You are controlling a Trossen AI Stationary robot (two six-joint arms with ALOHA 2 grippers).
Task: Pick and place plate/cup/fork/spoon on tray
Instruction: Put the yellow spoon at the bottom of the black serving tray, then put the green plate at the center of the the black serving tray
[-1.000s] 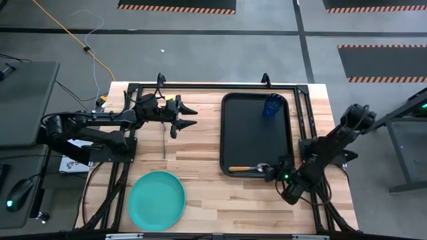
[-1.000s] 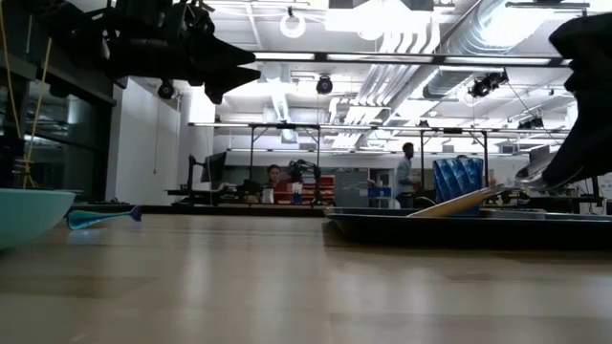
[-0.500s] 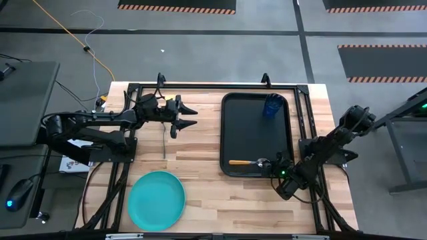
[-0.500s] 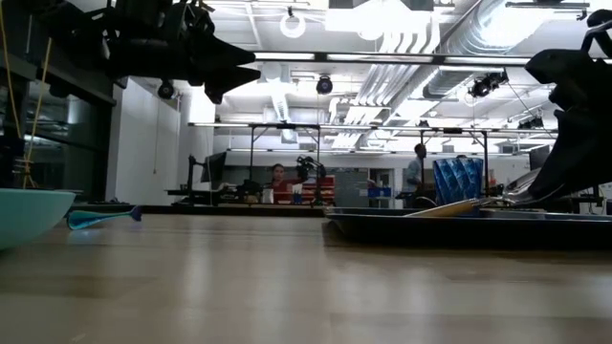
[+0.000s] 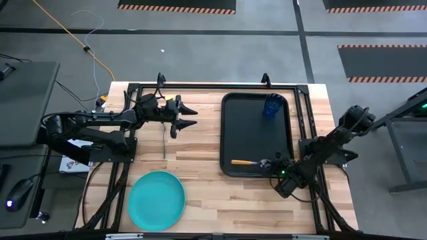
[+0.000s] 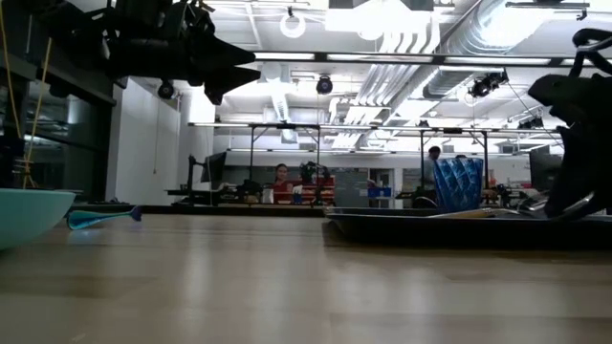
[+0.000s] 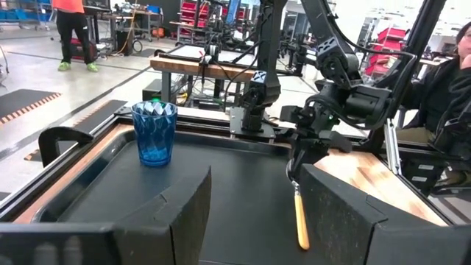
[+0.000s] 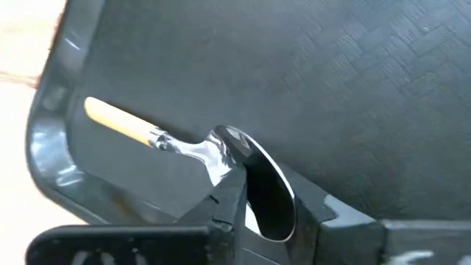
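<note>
The spoon (image 5: 249, 162) lies flat inside the tray (image 5: 230, 127) near its front edge, orange handle pointing toward the table's middle. The right gripper (image 5: 275, 166) sits at the bowl end, and in the right wrist view the silver bowl (image 8: 254, 177) is pinched between the fingers, so it looks closed on the spoon.

Best bet here is to open the fingers without dragging the spoon, then lift straight up so nothing catches the tray rim.

The cup (image 5: 272, 105) is already upright in the tray's far corner. The fork (image 5: 165, 143) lies on the bare table just below the left gripper (image 5: 185, 118), which hovers with its fingers spread. The plate (image 5: 156, 201) waits near the table's front edge.
</note>
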